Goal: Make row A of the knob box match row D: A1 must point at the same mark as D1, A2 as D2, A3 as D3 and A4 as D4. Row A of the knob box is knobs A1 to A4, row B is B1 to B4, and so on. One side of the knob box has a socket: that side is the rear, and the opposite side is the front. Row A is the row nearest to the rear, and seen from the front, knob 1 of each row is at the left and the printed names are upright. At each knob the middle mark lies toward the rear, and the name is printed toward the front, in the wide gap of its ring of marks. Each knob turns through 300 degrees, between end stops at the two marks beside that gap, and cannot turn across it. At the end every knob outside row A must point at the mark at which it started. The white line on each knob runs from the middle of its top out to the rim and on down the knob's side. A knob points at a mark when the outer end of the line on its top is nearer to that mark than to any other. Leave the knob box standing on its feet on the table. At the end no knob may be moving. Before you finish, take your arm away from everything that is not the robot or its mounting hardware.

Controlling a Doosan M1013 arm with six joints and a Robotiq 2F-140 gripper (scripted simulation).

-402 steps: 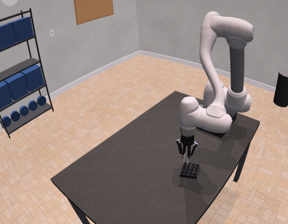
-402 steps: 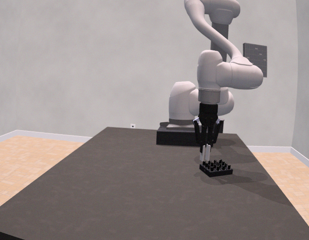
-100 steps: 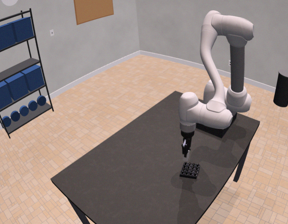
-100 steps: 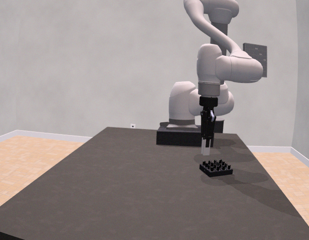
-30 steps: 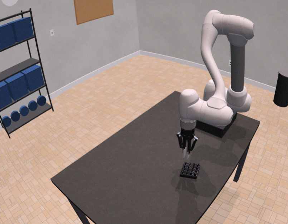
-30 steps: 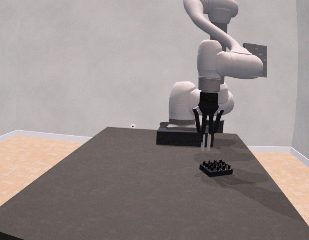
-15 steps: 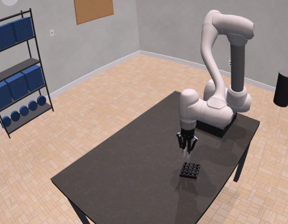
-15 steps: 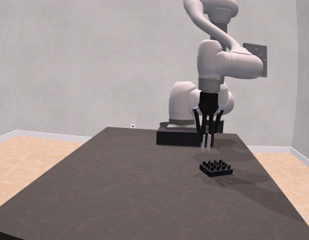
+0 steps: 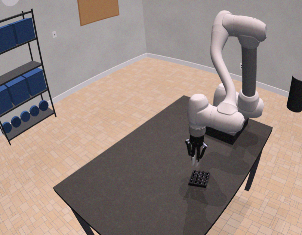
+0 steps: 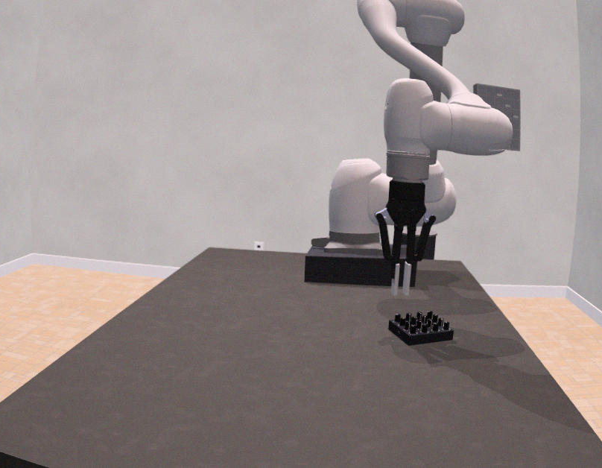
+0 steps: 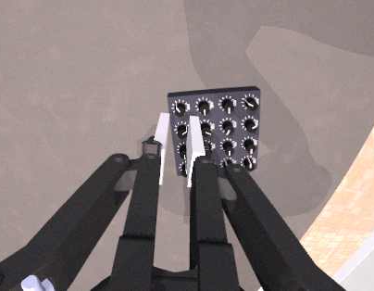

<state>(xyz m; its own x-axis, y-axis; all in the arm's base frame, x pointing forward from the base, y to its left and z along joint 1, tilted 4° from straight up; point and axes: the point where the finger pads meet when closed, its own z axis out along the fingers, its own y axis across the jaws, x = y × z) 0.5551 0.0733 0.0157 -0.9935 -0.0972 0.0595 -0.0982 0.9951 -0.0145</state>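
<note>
The black knob box [image 9: 199,178] stands on its feet on the dark table, toward the right edge. It also shows in the exterior view [image 10: 421,328] and in the wrist view [image 11: 216,131], where the white lines on its knobs are plain to see. My gripper [image 9: 194,164] hangs straight down a little above the box, clear of it, over the box's edge nearest the arm's base. Its white fingertips [image 10: 400,289] stand nearly shut with a narrow gap and nothing between them. In the wrist view the fingertips stand on either side of the box's left column of knobs.
The arm's black base block [image 10: 359,267] sits on the table behind the box. A shelf rack with blue bins [image 9: 18,75] stands by the far left wall. A dark cylinder [image 9: 296,92] stands on the floor at the right.
</note>
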